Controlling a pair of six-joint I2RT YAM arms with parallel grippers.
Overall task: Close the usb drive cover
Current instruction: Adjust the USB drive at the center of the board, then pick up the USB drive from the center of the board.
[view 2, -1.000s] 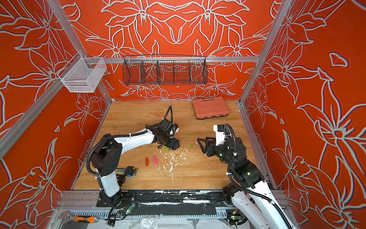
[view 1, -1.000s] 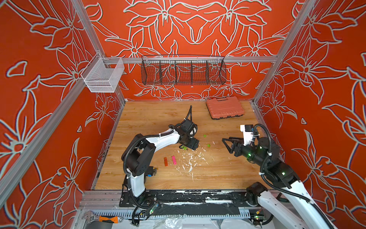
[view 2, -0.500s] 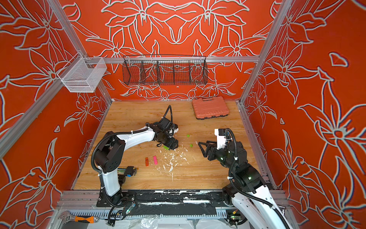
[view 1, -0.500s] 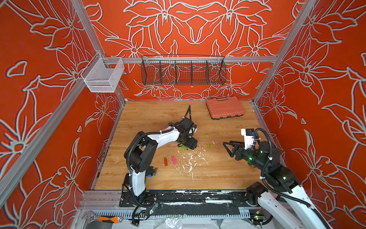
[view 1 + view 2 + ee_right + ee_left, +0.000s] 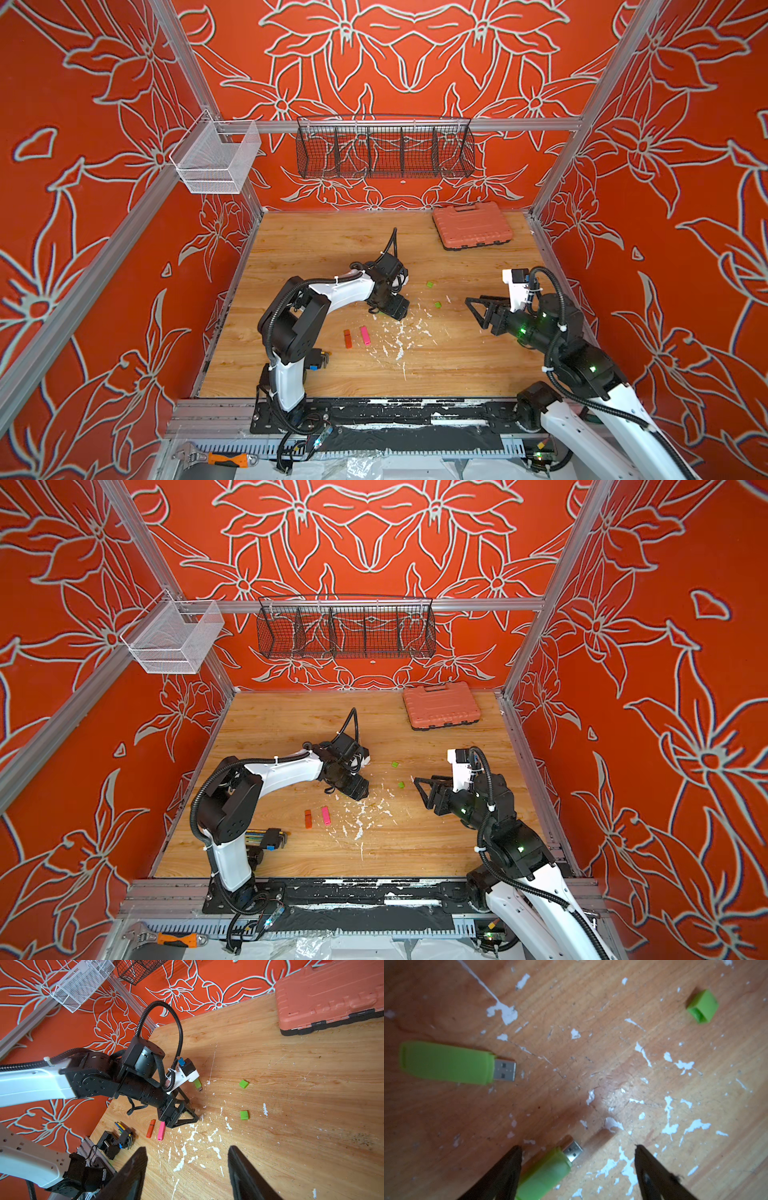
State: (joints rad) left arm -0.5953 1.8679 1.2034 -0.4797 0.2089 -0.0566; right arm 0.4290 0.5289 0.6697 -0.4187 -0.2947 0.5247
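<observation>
Progress slight, judging by the layout: no cover on either green stick yet. Green drive (image 5: 544,1172) flat on the wooden surface (image 5: 316,249) near its middle, metal plug bare, sitting between the fingers of the left hand (image 5: 577,1147), close by one finger (image 5: 508,1169) and clear of the other. Left hand spread wide, low around the drive, clamping nothing. Second green drive (image 5: 446,1062) just beside, also flat, plug likewise exposed, untouched. Far green cover (image 5: 429,284) and near green cover (image 5: 437,304) loose on the wood to the right of the left hand, apart from each other and from both drives. Right hand (image 5: 187,1148) over the right side of the surface, fingers apart, empty, pointed toward the covers. Orange drive (image 5: 347,338) and pink drive (image 5: 365,335) side by side nearer the front edge, no plug showing, probably closed already. Left to do, most likely: grasp the green drive, fetch a cover with the free hand, line its open end up with the plug, press home; then perhaps the same for the second pair.
</observation>
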